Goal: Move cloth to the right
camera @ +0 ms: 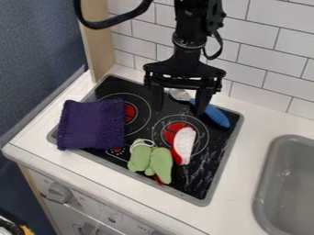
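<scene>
Bright, diffuse light leaves pale glints on the stovetop [199, 176].

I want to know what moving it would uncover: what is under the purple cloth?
The cloth covers the left edge of the black stovetop and part of the left burner. Anything else beneath is hidden.

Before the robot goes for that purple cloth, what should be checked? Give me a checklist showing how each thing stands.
- Gripper open: ok, fingers apart.
- Cloth uncovered: ok, nothing lies on it.
- Gripper above cloth: not ok, it hangs over the stove's rear, right of the cloth in the picture.
- Rightward path free: not ok, green toy and red-and-white toy lie that side.
- Fingertip height above stove: cannot tell.
</scene>
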Motion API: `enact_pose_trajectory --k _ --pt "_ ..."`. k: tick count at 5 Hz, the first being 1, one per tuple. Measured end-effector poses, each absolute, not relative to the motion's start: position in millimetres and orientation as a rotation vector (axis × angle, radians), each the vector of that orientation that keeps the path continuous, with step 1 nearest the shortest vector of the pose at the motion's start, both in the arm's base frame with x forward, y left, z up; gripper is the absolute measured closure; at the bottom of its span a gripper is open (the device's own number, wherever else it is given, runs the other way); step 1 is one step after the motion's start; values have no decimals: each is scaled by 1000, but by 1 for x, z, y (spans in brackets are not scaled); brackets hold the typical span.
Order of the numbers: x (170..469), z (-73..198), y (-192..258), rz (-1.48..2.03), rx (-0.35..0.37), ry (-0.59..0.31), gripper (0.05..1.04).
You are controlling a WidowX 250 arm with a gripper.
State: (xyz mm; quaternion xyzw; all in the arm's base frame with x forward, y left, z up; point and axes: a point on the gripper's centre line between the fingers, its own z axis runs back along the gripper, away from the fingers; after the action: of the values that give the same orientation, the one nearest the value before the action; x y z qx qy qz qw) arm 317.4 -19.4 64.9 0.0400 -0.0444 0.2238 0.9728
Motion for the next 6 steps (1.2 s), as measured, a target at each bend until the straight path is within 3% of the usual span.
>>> enact_pose_trajectory --k 1,3,6 --pt "315 56 -20 452 85 -61 83" --pt "316 53 24 575 64 -67 83" --pt "295 37 109 772 -23 -88 83"
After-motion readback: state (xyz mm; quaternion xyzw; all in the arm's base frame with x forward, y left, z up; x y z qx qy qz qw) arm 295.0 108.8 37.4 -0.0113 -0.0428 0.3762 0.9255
